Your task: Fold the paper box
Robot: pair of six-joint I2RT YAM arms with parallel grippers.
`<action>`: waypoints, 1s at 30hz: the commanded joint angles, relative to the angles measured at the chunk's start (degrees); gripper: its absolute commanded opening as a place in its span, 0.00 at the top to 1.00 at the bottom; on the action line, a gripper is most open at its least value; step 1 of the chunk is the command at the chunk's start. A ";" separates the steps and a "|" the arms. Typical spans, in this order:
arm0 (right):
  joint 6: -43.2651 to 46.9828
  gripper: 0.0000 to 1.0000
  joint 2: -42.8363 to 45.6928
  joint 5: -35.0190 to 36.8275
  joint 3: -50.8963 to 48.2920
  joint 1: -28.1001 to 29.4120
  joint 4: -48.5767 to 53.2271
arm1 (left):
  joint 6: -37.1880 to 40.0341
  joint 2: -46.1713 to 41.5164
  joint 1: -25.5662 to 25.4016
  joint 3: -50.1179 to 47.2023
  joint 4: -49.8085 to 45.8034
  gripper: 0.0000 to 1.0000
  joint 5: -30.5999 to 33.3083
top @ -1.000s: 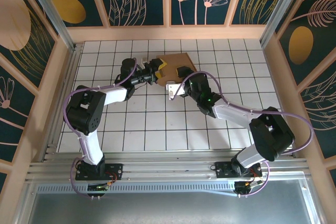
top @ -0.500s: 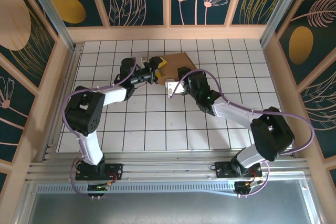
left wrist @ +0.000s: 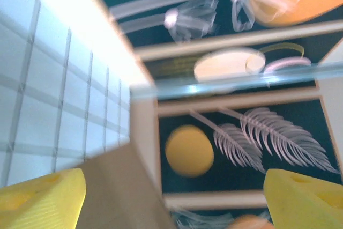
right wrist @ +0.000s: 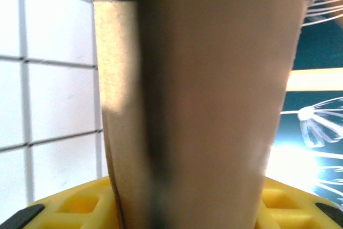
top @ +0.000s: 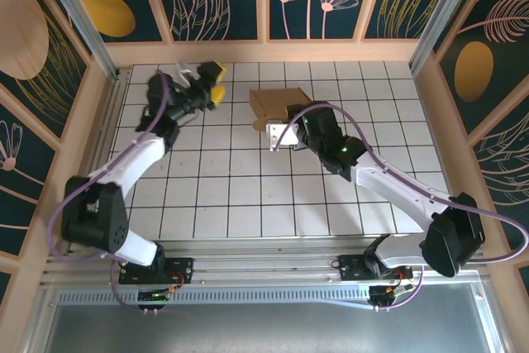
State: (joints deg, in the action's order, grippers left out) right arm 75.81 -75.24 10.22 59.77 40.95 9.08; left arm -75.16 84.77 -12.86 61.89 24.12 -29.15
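The right gripper [top: 289,113] is clamped on a wall of the box [top: 271,101], with the cardboard standing between its yellow fingers [right wrist: 69,207]. The box sits partly formed toward the far edge of the tabletop [top: 248,196], about midway along it. The left gripper [top: 216,80] is spread wide and empty near the far left corner, well apart from the box.

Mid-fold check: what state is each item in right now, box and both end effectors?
Plain brown cardboard paper box: folded up with walls raised, gripped at one wall.
Right end effector: shut on the box wall.
Left end effector: open, empty, well clear of the box.
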 commanded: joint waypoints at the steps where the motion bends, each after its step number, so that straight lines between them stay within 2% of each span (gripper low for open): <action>1: -5.78 0.55 -0.08 1.00 6.40 0.78 25.95 | 22.29 -7.41 0.39 4.76 -18.31 0.12 13.19; 5: -12.48 0.53 -5.48 -1.13 15.73 1.17 47.44 | 33.58 -14.34 0.38 1.34 -19.23 0.12 19.41; 8: -16.52 0.53 -10.67 -3.05 21.77 1.15 57.93 | 37.47 -16.87 0.38 -0.20 -19.90 0.12 21.71; 10: -17.49 0.53 -12.95 -4.98 24.75 1.07 60.66 | 38.28 -17.27 0.39 -0.60 -20.68 0.12 22.20; 18: -14.36 0.50 -20.38 -8.64 29.00 0.49 57.27 | 36.81 -17.25 0.39 -3.45 -19.65 0.11 18.72; 22: -14.78 0.49 -25.96 -10.15 31.76 -0.40 55.37 | 36.25 -17.87 0.40 -4.56 -19.70 0.11 19.09; 25: -14.93 0.43 -27.98 -10.05 32.20 -1.15 53.98 | 34.84 -17.90 0.46 -5.06 -19.86 0.10 19.44; 28: -14.89 0.30 -27.36 -9.60 30.78 -1.40 51.30 | 33.28 -17.53 0.43 -5.81 -18.41 0.09 18.45; 30: -14.26 0.25 -26.12 -9.60 29.76 -1.49 49.46 | 32.29 -16.94 0.38 -5.81 -17.64 0.09 18.00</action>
State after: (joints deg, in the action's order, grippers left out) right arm 61.08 -103.00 1.43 90.26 39.68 60.69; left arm -40.93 67.75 -12.38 56.75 4.10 -10.07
